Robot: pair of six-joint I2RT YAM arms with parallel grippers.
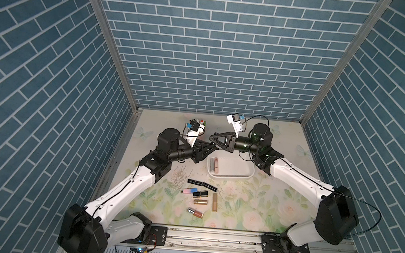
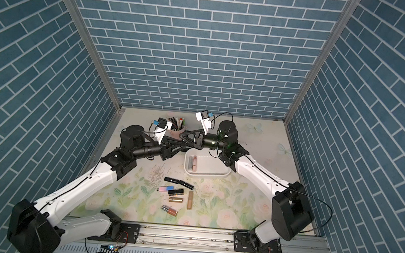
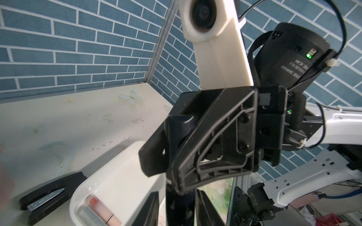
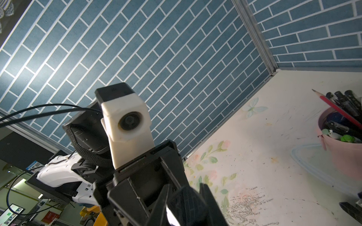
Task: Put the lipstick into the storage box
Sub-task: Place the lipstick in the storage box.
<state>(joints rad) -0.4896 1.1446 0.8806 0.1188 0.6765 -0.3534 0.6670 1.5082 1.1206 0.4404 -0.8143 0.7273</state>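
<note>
White plastic, the storage box point(image 1: 229, 177) point(image 2: 207, 174) sat on the floral worktop point(image 1: 251, 211) right of centre. A grey lipstick point(image 1: 212, 163) and a pink lipstick point(image 1: 216, 165) lay side by side at its left end. Both top views showed the left tool point(image 1: 215, 146) and the right tool point(image 1: 211, 136) meeting tip to tip in the air above the box's far left corner. A cluster of loose lipsticks point(image 1: 200, 194) lay well nearer on the worktop, apart from both tools. Only the left wrist view showed the box point(image 3: 101, 170) close up, with the two lipsticks just below the tools. Only the right wrist view showed plainly the pink cup point(image 4: 344, 152) of pens at its right edge. Both tools were partly open, the right one most likely stopped by something between its fingers. Whether the left one was being released or was grasping a lipstick I cannot tell, as their tips overlapped.
</note>
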